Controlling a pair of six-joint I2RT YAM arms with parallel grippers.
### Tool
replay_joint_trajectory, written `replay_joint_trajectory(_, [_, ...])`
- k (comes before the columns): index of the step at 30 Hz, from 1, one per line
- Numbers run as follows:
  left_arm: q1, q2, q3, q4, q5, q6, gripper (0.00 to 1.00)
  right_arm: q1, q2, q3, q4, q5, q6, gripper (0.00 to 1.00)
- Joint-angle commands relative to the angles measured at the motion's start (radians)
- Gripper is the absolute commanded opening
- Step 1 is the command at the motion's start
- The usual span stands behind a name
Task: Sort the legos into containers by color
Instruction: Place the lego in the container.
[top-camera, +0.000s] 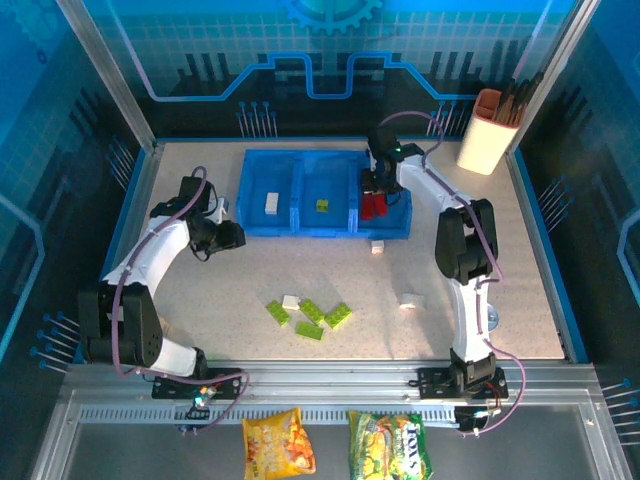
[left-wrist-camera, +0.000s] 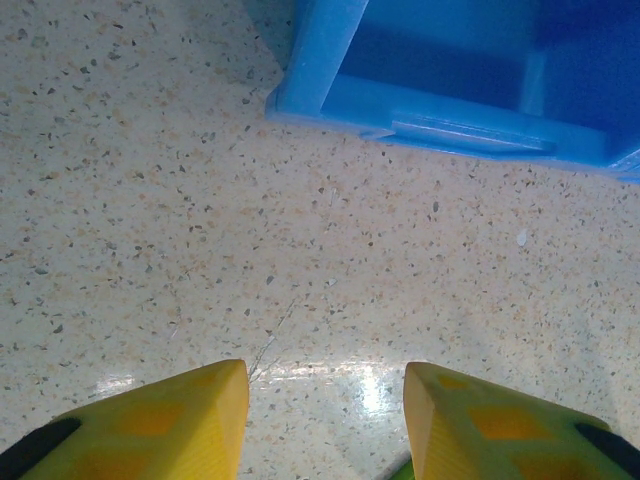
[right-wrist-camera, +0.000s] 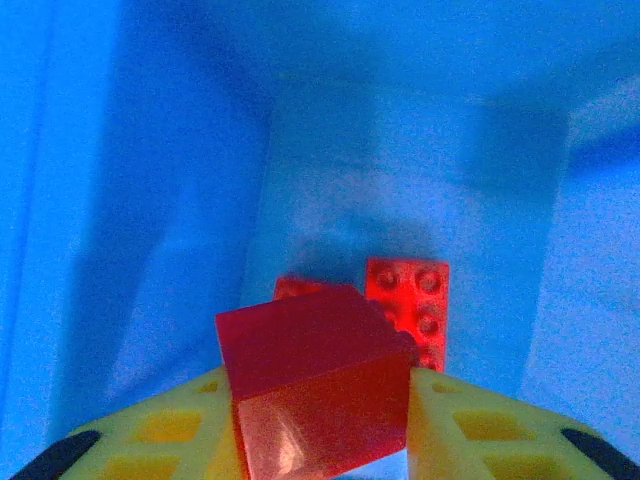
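Over the right-hand compartment of the blue tray (top-camera: 330, 232), the right pincer (right-wrist-camera: 316, 415) is clenched on a red brick (right-wrist-camera: 300, 350), which is gripped by its sides between the yellow fingers and carried somewhat tilted. Directly beneath it, on the compartment floor, a studded red piece (right-wrist-camera: 407, 310) lies flat, with the edge of another red piece just beside it, so the correct bin appears to have been reached and the step in hand is judged to be the release. It is best done low and near the middle of the compartment, well clear of the divider, so that the tilted brick is not bounced into the neighbouring bin. The jaws should be parted fully and then raised straight up before any sideways travel, lest the brick be dragged along. In the middle compartment a lime green brick (top-camera: 322, 206) is seen, and in the left one a white brick (top-camera: 271, 203). Beside the tray's left end the left pincer (left-wrist-camera: 325, 400) is held low over the bare table (left-wrist-camera: 150, 200), its jaws apart and nothing between them. Further out, four loose lime green bricks (top-camera: 312, 318) and a cream brick (top-camera: 291, 301) are clustered near the table's middle. Two more white pieces (top-camera: 411, 300) lie apart, one of them just in front of the tray, so much of the sorting is judged yet to be done.
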Motion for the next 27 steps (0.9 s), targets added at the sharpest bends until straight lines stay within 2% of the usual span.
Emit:
replay_joint_trajectory(1, [-0.003,0.012,0.005,-0.036,-0.01,0.029,0.46,-0.029,0.058,0.07,0.031,-0.056,0.018,0.4])
replay_joint_trajectory(14, [-0.001,0.014,0.009,-0.039,-0.009,0.03,0.46,-0.041,0.22,0.241,0.017,-0.029,0.078,0.45])
replay_joint_trajectory(27, [-0.002,0.01,0.012,-0.038,0.003,0.028,0.46,-0.032,0.141,0.203,-0.002,0.01,0.064,0.54])
